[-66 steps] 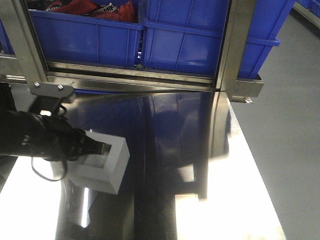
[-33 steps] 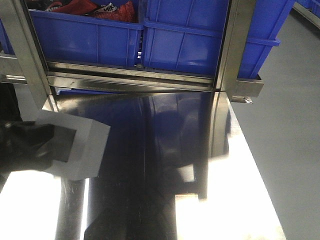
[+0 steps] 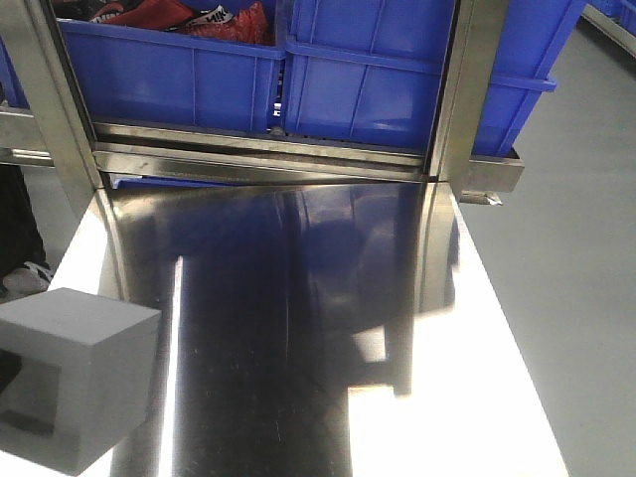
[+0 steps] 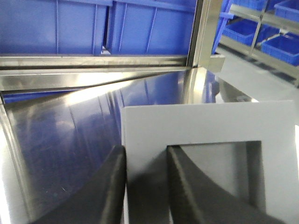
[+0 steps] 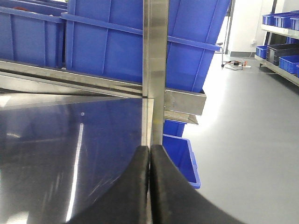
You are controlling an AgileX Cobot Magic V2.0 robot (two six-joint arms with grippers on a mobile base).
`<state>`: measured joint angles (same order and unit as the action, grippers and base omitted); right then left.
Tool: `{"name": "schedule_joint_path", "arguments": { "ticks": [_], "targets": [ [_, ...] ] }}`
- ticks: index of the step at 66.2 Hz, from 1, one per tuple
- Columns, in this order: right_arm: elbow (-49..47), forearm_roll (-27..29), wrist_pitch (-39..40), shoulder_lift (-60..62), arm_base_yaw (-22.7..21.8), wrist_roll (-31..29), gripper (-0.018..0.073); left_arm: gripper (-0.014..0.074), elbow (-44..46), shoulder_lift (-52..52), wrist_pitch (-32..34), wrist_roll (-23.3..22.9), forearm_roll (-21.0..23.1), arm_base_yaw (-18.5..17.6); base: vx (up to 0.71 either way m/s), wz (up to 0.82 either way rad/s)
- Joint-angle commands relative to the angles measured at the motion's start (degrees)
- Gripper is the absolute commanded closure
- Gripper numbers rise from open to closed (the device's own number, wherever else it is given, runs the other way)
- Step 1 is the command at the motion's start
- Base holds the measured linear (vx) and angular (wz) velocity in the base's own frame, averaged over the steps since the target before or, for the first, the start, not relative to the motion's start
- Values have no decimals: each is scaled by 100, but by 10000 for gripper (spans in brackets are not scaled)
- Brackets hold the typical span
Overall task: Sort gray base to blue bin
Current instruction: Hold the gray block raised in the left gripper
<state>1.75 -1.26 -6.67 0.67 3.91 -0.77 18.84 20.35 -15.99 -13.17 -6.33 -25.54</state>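
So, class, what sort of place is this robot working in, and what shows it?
Probably a warehouse or factory sorting station: blue bins racked in a steel frame behind a polished steel table, and further shelved bins across a bare gray floor.

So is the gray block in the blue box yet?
Not yet. Done: the left gripper is clamped on the border of the gray base. In hand: the base seems held above the table. Left: carrying it to the blue bin and dropping it in.
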Motion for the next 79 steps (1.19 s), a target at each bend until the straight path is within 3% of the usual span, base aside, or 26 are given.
{"name": "schedule_joint_path", "arguments": {
  "ticks": [1,79],
  "targets": [
    [79,-64,446,71,-29,-31,568,602,24,-311,764,-30,-5,-39,0,0],
    [79,-64,446,66,-29,-31,568,602,-8,-583,796,-40,1,-39,0,0]
  ]
}}
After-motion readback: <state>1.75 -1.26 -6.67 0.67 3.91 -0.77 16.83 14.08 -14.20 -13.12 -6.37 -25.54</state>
